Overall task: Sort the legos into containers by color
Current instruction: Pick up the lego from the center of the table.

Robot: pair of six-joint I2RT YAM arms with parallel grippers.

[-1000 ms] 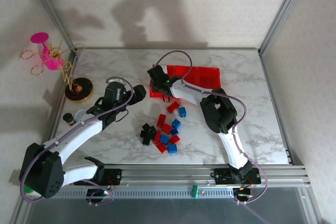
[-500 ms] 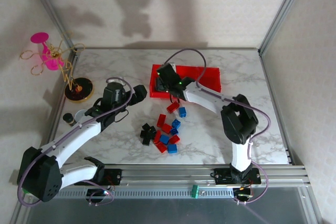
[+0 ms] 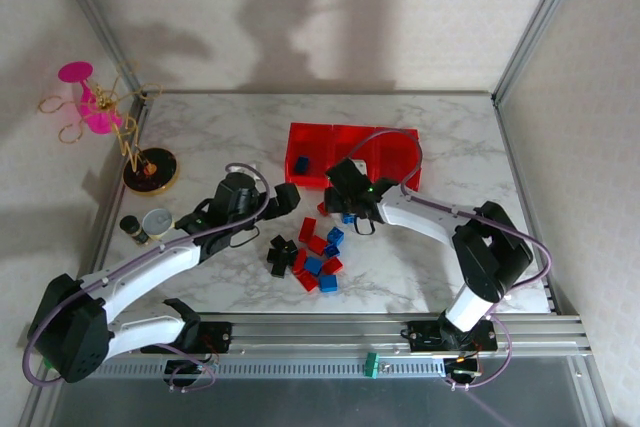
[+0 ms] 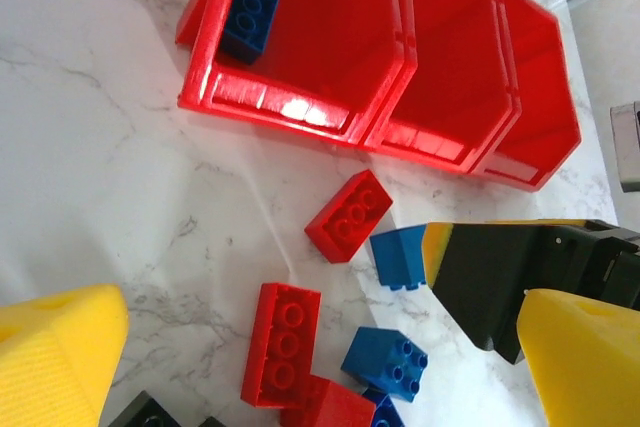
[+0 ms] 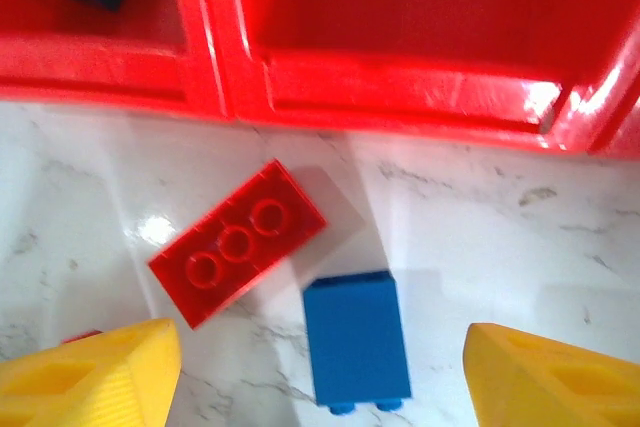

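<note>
Right pincer, back from the containers at 12 o'clock with jaws now spread and empty (a delivered blue brick lies in the leftmost bin), hovers over a loose blue brick on the tabletop; most legos remain unsorted toward 6 o'clock.

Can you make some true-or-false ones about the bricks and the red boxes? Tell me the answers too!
1. A blue brick lies inside the end bin. True.
2. The right gripper is squeezing a brick. False: its jaws are open, and a loose blue brick lies on the table between its fingers.
3. The three bins sit joined in a row. True.
4. Every brick is already in a bin. False: a pile of bricks in red, blue and black lies on the table.
</note>
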